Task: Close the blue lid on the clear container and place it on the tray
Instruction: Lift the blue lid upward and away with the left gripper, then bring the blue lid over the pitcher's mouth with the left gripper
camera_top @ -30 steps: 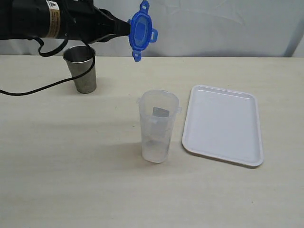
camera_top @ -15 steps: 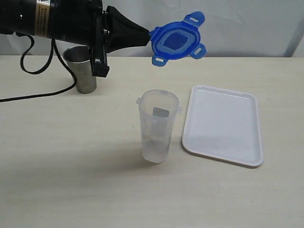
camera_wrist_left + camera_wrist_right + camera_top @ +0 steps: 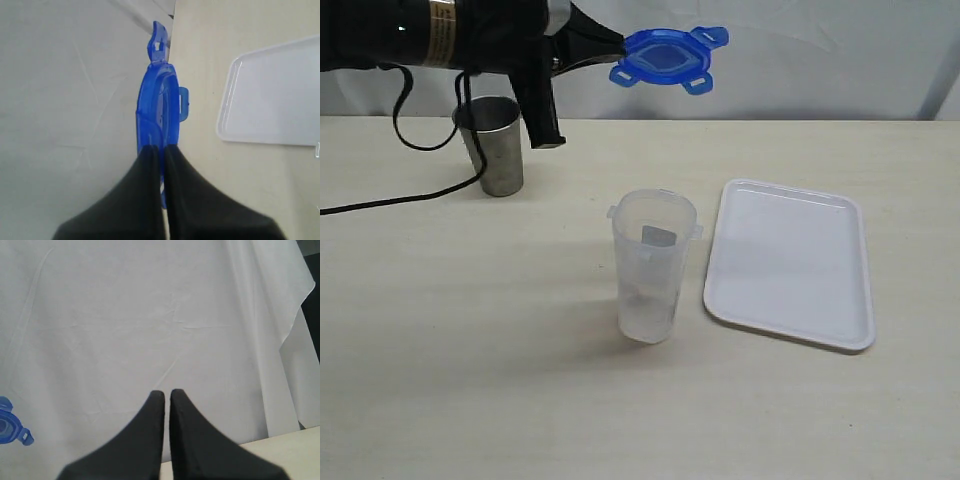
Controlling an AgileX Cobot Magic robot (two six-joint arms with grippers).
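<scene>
High above the table my left gripper [image 3: 616, 48] is shut on one edge of the blue lid [image 3: 667, 57], which lies nearly flat in the air. In the left wrist view the blue lid [image 3: 156, 107] shows edge-on between my black fingers [image 3: 150, 165]. The clear container [image 3: 654, 265] stands upright and open on the table, below and a little nearer than the lid. To its right lies the white tray [image 3: 790, 262], with nothing on it. My right gripper [image 3: 167, 394] is shut on nothing and faces the white backdrop; the exterior view does not show it.
A steel cup [image 3: 492, 145] stands at the back left, just under my left arm, with a black cable [image 3: 410, 190] trailing over the table beside it. A white cloth backdrop [image 3: 820, 60] closes the far side.
My left wrist has rolled, turning the blue lid from edge-on upright to nearly flat. The lid has also moved right, toward a spot above the container. The right gripper stays shut.
</scene>
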